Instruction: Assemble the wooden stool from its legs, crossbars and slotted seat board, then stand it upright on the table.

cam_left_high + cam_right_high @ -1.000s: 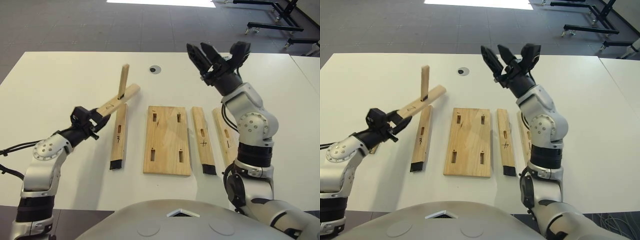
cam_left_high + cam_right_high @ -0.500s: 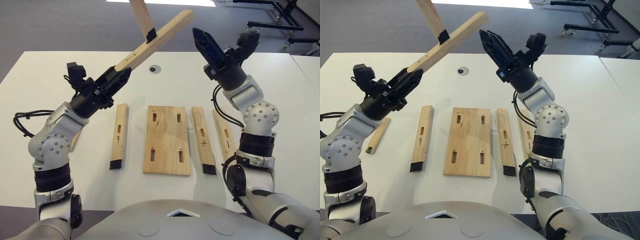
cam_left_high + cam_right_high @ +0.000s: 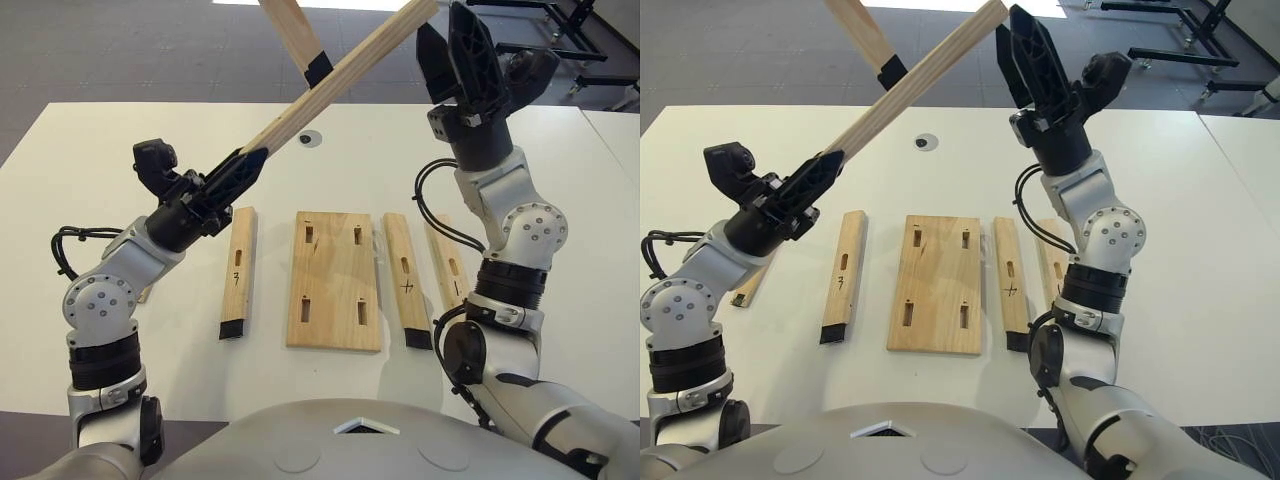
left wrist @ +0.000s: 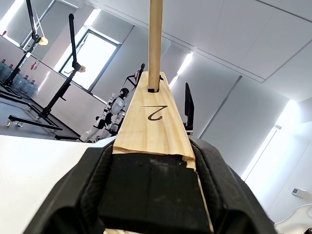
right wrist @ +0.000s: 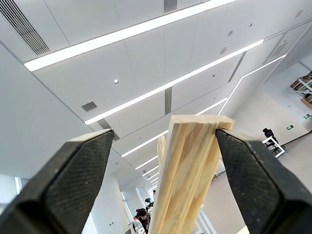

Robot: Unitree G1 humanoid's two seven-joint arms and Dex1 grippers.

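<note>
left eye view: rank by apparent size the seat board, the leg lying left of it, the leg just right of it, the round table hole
1. seat board
2. leg left of it and leg just right of it: these look about alike, so no ranking
3. round table hole: smallest, though it lies farther from the camera

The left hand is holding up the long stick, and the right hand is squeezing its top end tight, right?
Not quite. The right gripper is not squeezing: its fingers are open, spread on either side of the leg's top end, as the right wrist view shows. The left gripper does hold the leg up.
</note>
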